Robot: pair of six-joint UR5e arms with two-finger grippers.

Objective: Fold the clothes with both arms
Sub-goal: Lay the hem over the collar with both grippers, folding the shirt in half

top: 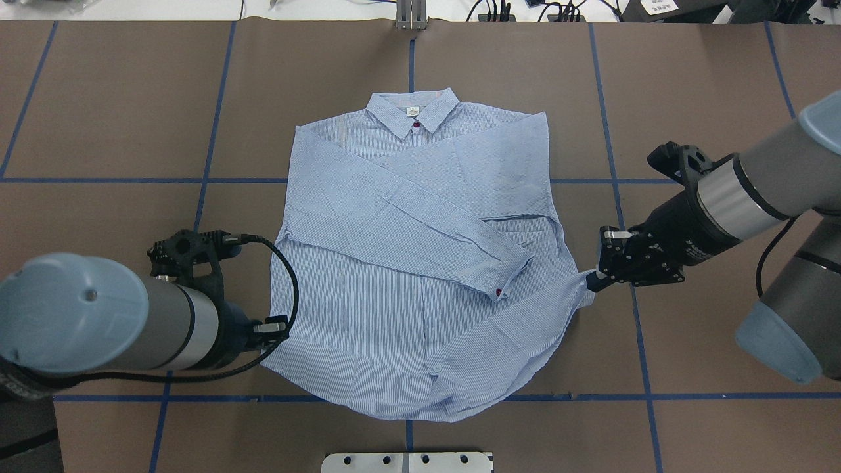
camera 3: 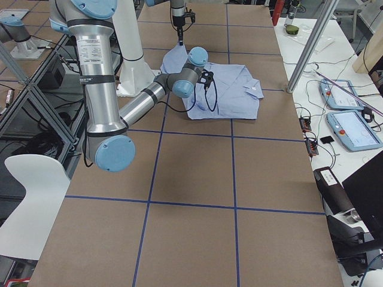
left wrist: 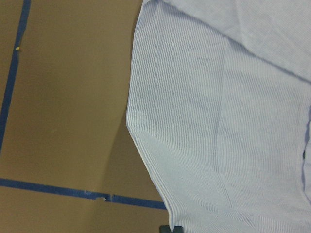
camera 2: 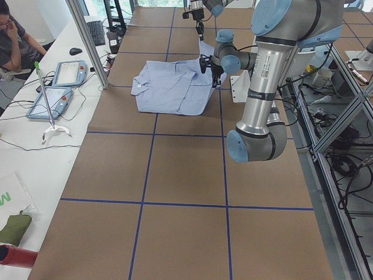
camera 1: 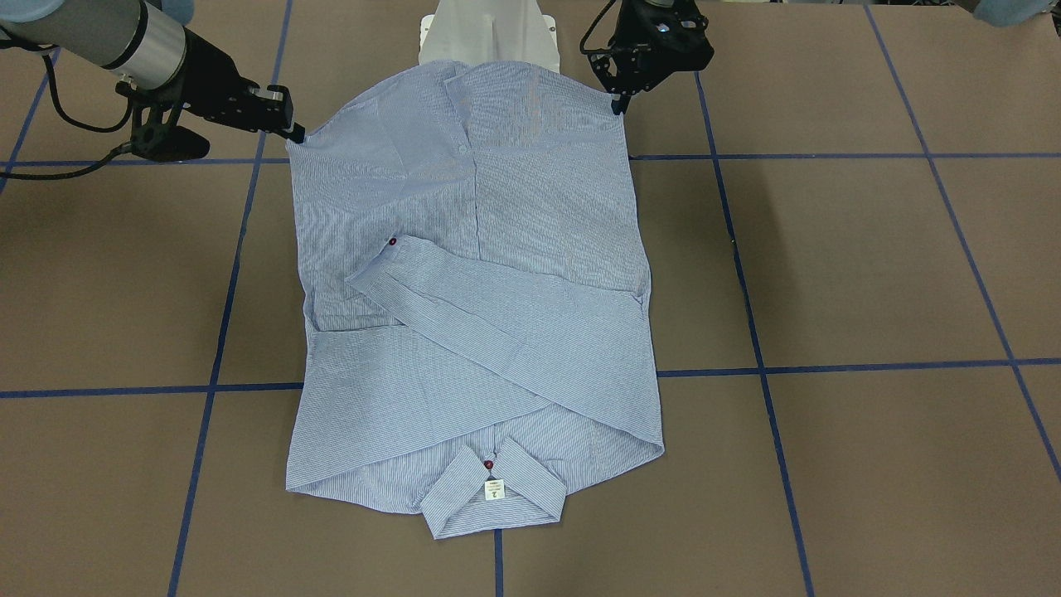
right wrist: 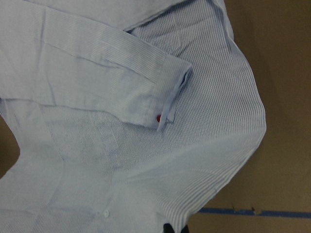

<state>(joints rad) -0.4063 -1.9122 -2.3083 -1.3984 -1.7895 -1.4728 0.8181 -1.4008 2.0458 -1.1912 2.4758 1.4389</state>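
**Shallow corner grips could spoil the fold towards the collar**

The shirt lies front up on the desk, sleeves crossed over its chest. At the end opposite the collar, the right gripper is clenched on one hem corner, drawing the cloth to a point. The left gripper appears clamped on the other corner. Both holds look shallow, so a corner may slip free when carried towards the collar. Uneven travel would skew the fold. The cuff, loose between collar and hem, could drag and open a sleeve.
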